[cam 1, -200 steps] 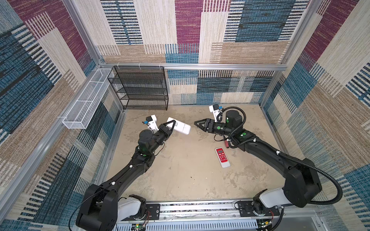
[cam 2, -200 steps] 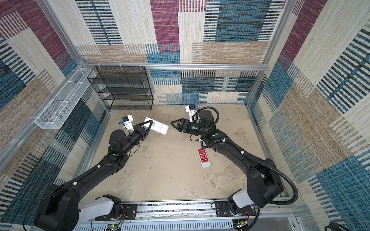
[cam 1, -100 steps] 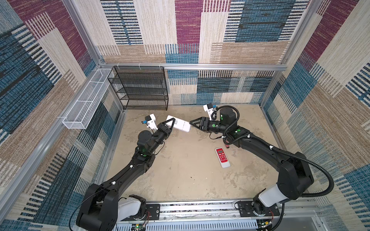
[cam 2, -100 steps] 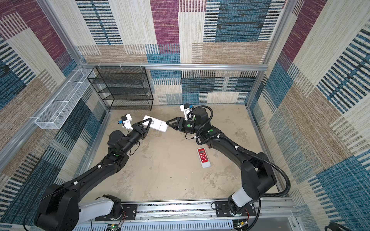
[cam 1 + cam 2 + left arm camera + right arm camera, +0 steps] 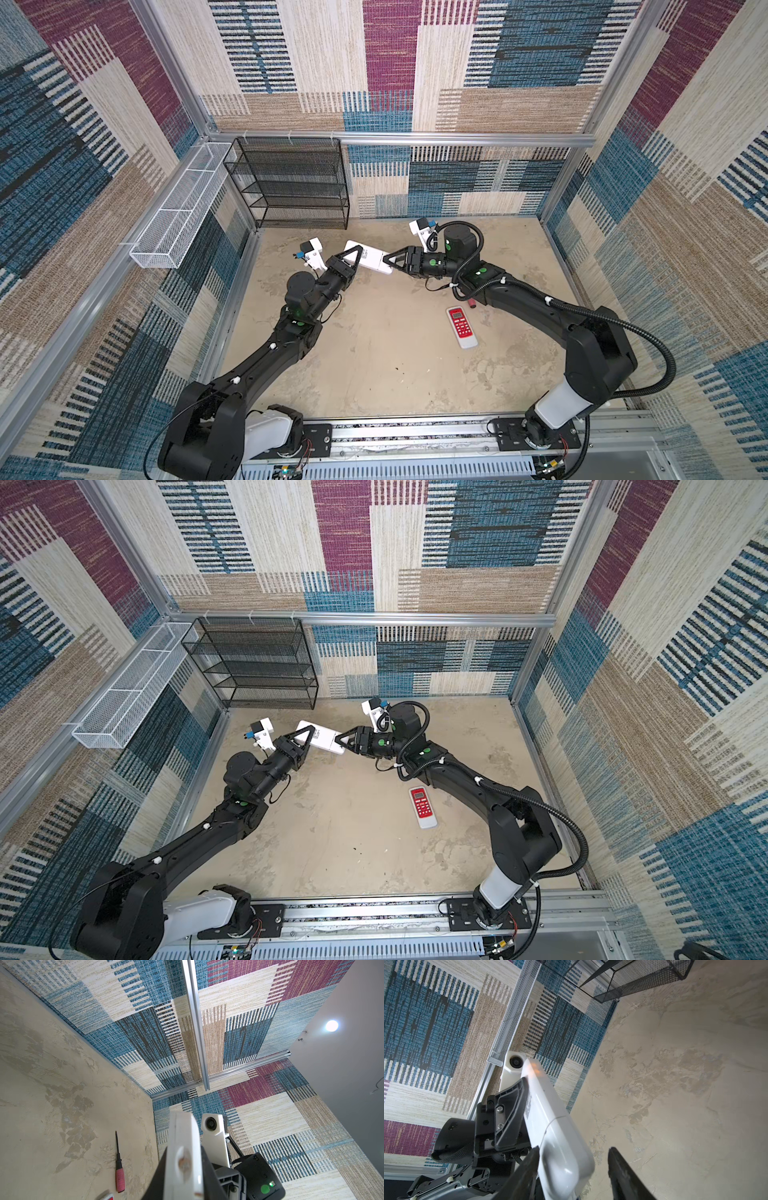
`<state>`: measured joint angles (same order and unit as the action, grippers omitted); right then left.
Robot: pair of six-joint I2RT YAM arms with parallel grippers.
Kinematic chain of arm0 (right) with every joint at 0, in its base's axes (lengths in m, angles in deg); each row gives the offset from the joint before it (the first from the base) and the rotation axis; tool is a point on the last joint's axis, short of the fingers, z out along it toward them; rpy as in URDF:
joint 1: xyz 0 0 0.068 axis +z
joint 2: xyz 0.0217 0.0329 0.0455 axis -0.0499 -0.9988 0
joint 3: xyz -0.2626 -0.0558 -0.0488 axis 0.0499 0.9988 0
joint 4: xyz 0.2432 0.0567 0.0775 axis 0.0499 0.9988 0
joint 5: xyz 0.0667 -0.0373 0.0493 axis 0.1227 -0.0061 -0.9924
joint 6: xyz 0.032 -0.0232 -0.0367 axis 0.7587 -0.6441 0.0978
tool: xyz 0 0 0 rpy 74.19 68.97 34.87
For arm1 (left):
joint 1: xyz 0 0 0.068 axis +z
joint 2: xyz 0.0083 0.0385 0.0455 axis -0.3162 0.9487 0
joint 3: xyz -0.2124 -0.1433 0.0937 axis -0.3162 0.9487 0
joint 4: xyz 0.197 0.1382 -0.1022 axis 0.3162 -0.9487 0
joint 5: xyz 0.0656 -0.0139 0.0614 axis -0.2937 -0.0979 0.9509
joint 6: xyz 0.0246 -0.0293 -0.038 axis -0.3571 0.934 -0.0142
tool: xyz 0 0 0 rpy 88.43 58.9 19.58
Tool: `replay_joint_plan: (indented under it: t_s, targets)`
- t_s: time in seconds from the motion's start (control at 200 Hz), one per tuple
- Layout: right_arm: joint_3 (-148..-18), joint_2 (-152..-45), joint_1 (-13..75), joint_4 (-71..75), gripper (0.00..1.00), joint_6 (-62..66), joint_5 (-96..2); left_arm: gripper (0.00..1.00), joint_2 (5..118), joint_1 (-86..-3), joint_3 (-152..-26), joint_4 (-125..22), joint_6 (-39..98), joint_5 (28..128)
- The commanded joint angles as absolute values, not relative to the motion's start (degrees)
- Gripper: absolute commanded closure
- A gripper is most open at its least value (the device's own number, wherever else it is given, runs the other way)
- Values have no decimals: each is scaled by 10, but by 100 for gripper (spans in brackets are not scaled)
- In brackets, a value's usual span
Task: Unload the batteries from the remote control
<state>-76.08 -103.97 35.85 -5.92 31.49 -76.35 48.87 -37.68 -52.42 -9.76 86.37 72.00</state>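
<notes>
My left gripper is shut on one end of a white remote control and holds it above the floor, level between the two arms. In the left wrist view the remote stands edge-on between the dark fingers. My right gripper straddles the remote's other end. It is open: one finger touches the remote and the other finger stands apart from it. The remote's back is closed and the batteries are hidden.
A red-faced remote lies on the floor under the right arm. A red-handled screwdriver lies beside it. A black mesh shelf stands at the back wall and a white wire basket hangs on the left wall.
My right gripper has moved left onto the free end of the white remote, and its jaws have narrowed around it. The left gripper has kept hold and barely moved.
</notes>
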Motion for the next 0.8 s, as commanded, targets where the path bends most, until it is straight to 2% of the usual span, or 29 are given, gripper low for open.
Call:
replay_joint_plan:
  t_s: [0.0, 0.461, 0.791]
  targets:
    - [-761, -1046, 360, -115, 48, 338, -785, 100, 484, -376, -523, -66, 867, 719]
    - [-754, -1075, 361, -189, 58, 388, -836, 100, 489, -376, -515, -38, 891, 727]
    - [-738, -1073, 361, -197, 67, 389, -828, 100, 483, -376, -509, -25, 911, 733]
